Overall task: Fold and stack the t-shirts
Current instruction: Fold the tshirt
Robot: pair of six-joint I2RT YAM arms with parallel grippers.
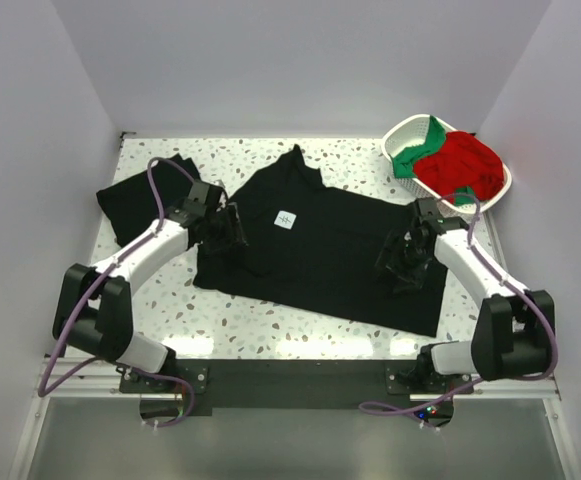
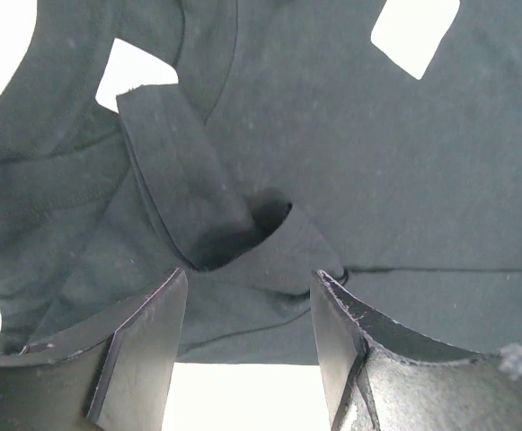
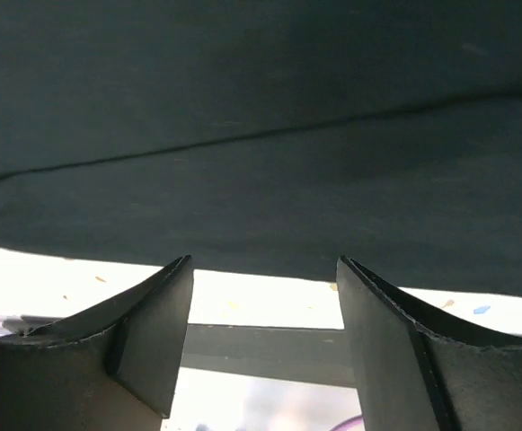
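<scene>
Two tools, both low over the cloth, both spread with nothing between the fingers. A little left of centre in the overhead view, the left tool [image 1: 225, 228] hovers at the left side of the big black shirt [image 1: 320, 250]. Its own camera shows a rumpled sleeve [image 2: 184, 171] flopped over just past the fingertips, with a dark pocket under the fold. Over at lower right, the right tool [image 1: 402, 258] sits at the shirt's right side, and its wrist view shows the hem [image 3: 261, 238] just beyond the open fingers, with speckled desk [image 1: 230, 310] below it.

The shirt itself lies spread flat across the middle of the desk, its white label [image 1: 286, 219] facing up near the collar. I'd judge it soft, light and limp: it will sag and drag, and it won't hold a shape. The best hold is probably a pinch on doubled edges such as the hem or the sleeve seam, not the flat middle.

Farther back, at upper left, a folded black shirt [image 1: 130, 200] lies on the desk. At upper right a white basket [image 1: 400, 130] holds a red shirt [image 1: 460, 165] and a green shirt [image 1: 415, 155], bunched together.
</scene>
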